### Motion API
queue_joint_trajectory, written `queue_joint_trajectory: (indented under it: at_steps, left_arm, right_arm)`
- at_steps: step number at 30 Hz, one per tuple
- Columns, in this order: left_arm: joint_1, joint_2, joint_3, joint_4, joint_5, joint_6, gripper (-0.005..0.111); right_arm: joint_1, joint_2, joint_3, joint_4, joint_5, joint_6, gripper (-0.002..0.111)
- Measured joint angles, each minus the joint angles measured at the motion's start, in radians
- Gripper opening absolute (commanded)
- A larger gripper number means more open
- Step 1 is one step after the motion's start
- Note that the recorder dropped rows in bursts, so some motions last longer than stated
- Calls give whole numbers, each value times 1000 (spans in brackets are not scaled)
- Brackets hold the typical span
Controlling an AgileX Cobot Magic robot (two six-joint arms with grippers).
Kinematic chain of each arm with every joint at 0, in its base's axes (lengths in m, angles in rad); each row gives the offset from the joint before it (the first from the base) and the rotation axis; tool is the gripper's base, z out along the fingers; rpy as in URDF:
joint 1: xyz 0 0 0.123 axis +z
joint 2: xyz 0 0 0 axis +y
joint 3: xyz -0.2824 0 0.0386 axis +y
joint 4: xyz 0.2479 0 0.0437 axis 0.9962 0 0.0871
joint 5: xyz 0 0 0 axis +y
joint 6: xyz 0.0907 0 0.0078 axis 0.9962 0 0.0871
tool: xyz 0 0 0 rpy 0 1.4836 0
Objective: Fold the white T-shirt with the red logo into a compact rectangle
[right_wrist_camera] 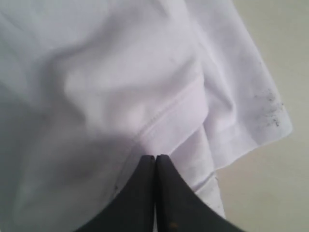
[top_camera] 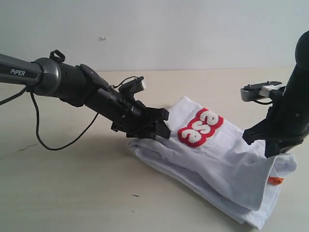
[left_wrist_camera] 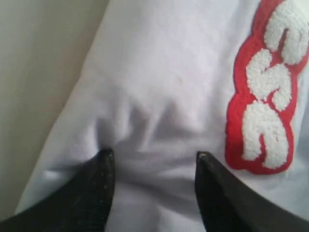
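Observation:
The white T-shirt [top_camera: 217, 164] lies folded in layers on the table, right of centre. The red logo [top_camera: 200, 127] faces up on the top layer, with only a few of its fuzzy white letters showing. My left gripper [top_camera: 157, 129] is at the shirt's left edge. In the left wrist view its jaws [left_wrist_camera: 154, 157] stand open, tips pressed into bunched cloth [left_wrist_camera: 159, 72] beside the logo [left_wrist_camera: 268, 92]. My right gripper [top_camera: 273, 150] is at the shirt's right edge. It is shut [right_wrist_camera: 155, 157] on a hem of the top layer [right_wrist_camera: 96, 87], which tents up to it.
An orange neck tag [top_camera: 275, 180] pokes out under the raised layer. The pale table [top_camera: 72, 193] stretches bare to the left and front. A black cable [top_camera: 48, 140] hangs from the left arm down to the table. A wall runs behind.

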Motion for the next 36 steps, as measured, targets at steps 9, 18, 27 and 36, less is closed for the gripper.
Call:
queue_joint_trajectory:
  at_steps: [9,18,27,36]
  left_arm:
    - [16,0,-2,28,113,-4,52]
    - [16,0,-2,137,307,-71,52]
    - [16,-2,-2,231,462,-135,52]
    - [22,-2,-2,260,517,-144,52]
  right_arm:
    - [0,125,-37,0,14,21,0]
    - [0,188,-77,-2,-68,62,0]
    - [0,234,-159,8,-191,104,0]
    - [0,251,-220,8,-224,121,0]
